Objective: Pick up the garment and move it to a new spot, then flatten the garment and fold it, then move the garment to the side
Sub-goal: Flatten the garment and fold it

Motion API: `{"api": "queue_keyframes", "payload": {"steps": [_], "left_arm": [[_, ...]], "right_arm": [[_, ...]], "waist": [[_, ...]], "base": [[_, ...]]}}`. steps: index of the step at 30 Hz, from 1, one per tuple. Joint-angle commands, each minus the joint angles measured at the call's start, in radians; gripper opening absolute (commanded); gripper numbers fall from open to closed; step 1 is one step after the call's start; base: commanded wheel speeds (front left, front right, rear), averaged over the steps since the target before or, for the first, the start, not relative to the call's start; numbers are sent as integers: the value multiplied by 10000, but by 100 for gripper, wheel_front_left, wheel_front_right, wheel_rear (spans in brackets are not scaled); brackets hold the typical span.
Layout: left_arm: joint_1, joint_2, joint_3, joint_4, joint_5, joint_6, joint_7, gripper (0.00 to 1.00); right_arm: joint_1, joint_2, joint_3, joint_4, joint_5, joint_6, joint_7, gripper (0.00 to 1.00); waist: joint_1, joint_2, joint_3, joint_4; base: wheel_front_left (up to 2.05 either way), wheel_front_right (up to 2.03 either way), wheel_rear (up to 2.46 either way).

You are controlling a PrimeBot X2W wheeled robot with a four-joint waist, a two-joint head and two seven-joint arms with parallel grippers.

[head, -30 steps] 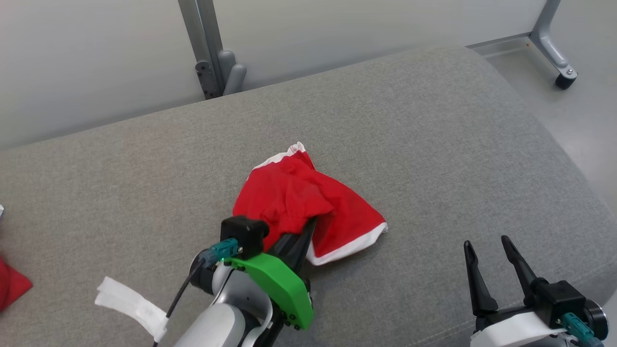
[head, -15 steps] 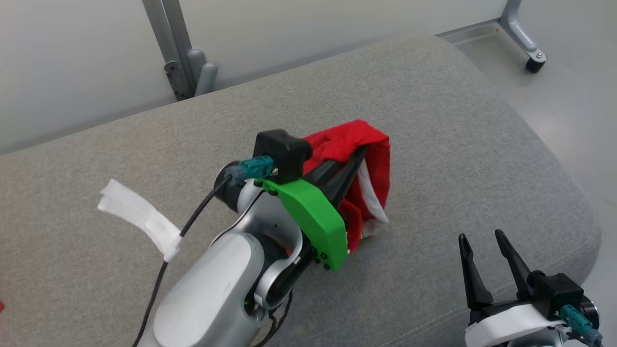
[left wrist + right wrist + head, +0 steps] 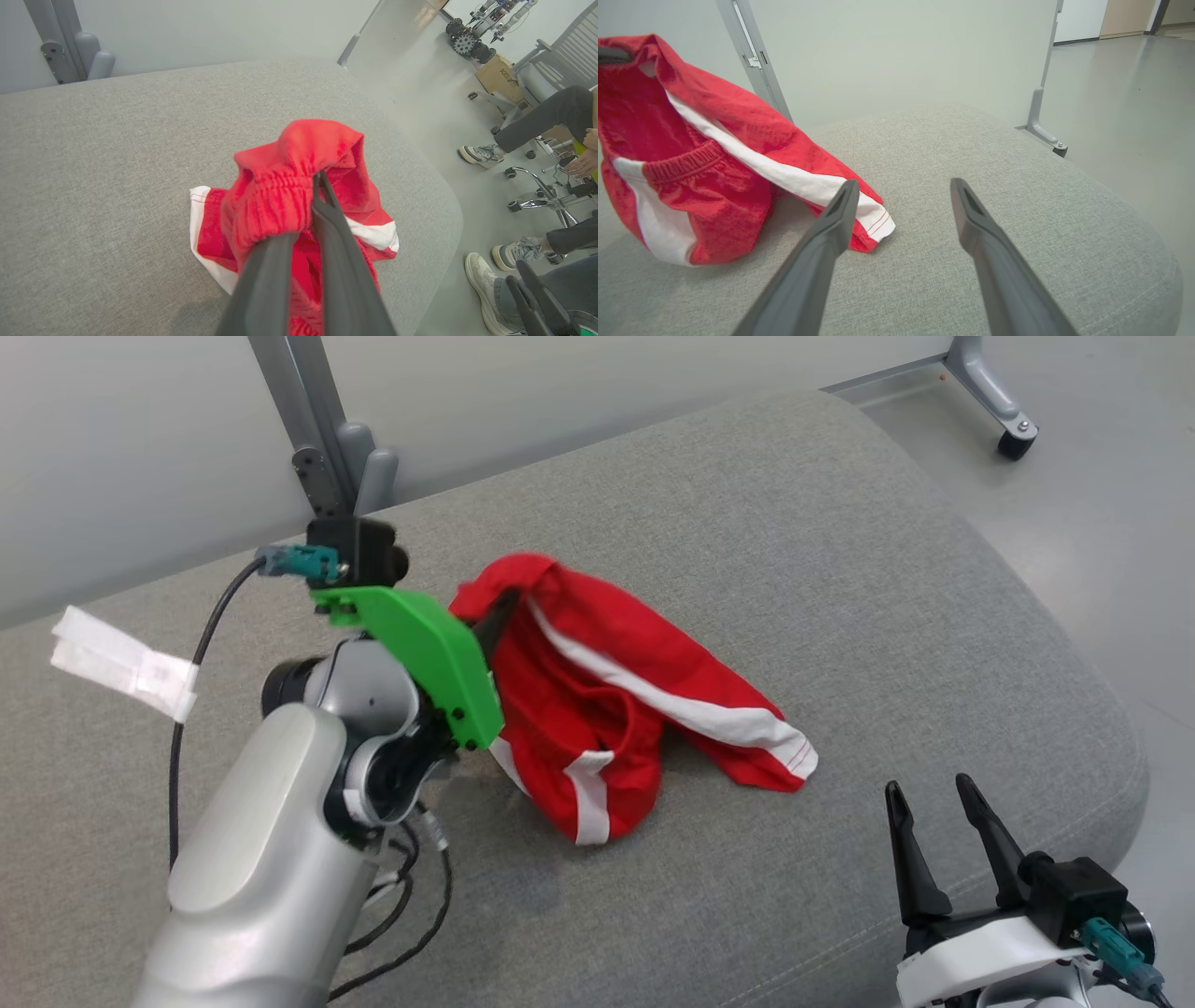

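The garment (image 3: 607, 700) is a pair of red shorts with white stripes, hanging from my left gripper (image 3: 499, 607) over the grey cushion (image 3: 840, 569). Its lower part and one leg still drag on the cushion. In the left wrist view my left gripper (image 3: 317, 179) is shut on the gathered elastic waistband of the garment (image 3: 275, 200). My right gripper (image 3: 924, 803) stands open at the lower right, apart from the cloth. The right wrist view has the garment (image 3: 691, 154) at the left, its hem near the right gripper's (image 3: 901, 186) left fingertip.
The cushion's rounded right edge (image 3: 1111, 709) drops to the floor. A grey metal post (image 3: 317, 448) stands behind the cushion and a castor leg (image 3: 999, 411) at the far right. People's legs and shoes (image 3: 486, 154) and chairs are beyond the cushion's edge.
My left arm has lifted the shorts a little and carried them to the left; the cloth has unfurled and hangs down to the cushion. The head camera has shifted too. The right gripper stays open.
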Motion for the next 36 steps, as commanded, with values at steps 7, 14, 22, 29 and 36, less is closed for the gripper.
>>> {"api": "queue_keyframes", "payload": {"steps": [7,14,22,29,36], "left_arm": [[1020,1076,325,2344,-143,5,296,0],[1678,1119,902,3100,-757,-246,-213,0],[1964,516,953,2921,-1070,-683,-903,0],[2535,52,633,2189,-405,-719,-2315,100],[3243,-103,-242,1317,541,-325,-2895,100]], "right_arm": [[-171,-13,182,70,66,-3,-30,100],[-16,-13,143,103,-100,-3,-30,100],[-128,-14,174,96,-241,-3,-30,100],[-12,-14,197,56,-286,-3,-30,100],[209,-14,68,0,-224,-3,-30,100]], "waist": [[-1,0,150,-19],[-1,0,193,343],[-1,0,142,854],[-1,0,87,1061],[-1,0,225,1232]], "base": [[0,0,0],[0,0,0],[0,0,0],[0,0,0],[0,0,0]]}}
